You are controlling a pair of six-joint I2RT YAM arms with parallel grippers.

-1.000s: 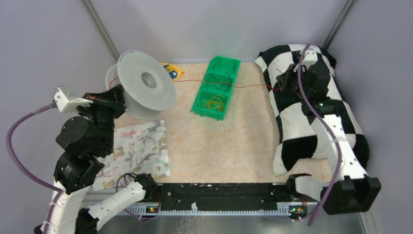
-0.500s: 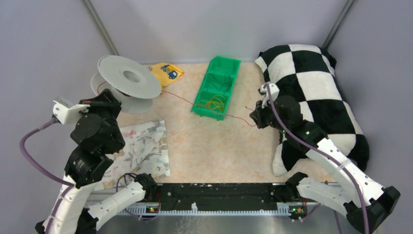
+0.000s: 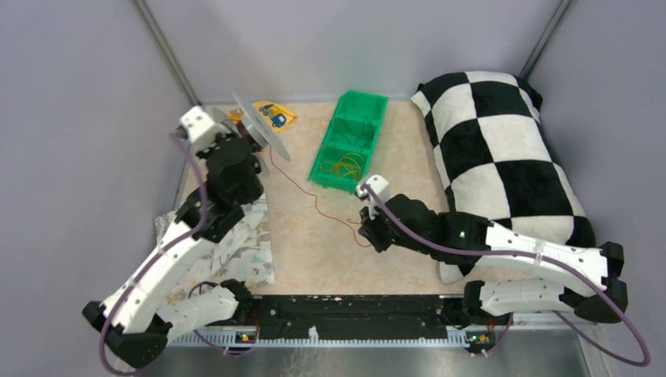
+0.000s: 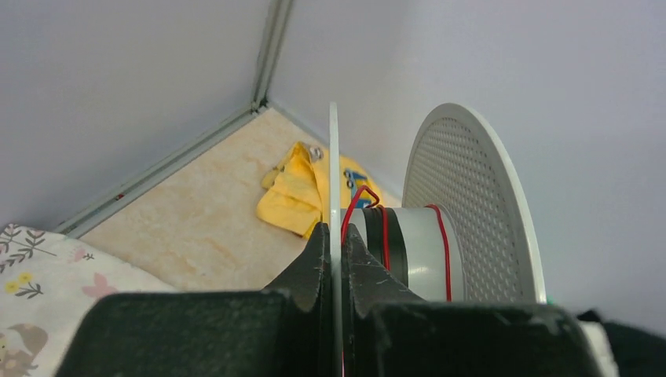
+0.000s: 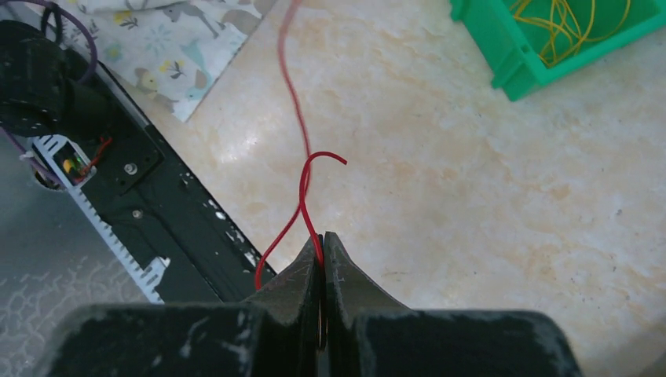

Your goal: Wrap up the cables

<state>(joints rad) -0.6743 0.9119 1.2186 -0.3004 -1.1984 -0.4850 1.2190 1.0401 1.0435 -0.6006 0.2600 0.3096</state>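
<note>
While my left gripper (image 4: 333, 236) clamps one flange of the spool (image 4: 470, 196), my right gripper (image 5: 320, 250) pinches the red wire (image 5: 301, 192).
It runs from the spool across the desk (image 5: 471, 196) to that gripper.

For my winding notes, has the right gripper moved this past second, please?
Yes: the right gripper moved off the pillow, leftward and nearer, past the green bin.

The left gripper (image 3: 254, 146) reached into the frame's upper left, jaws pinched tight; the right gripper (image 3: 366, 232) lay low at centre, likewise clamped.
</note>
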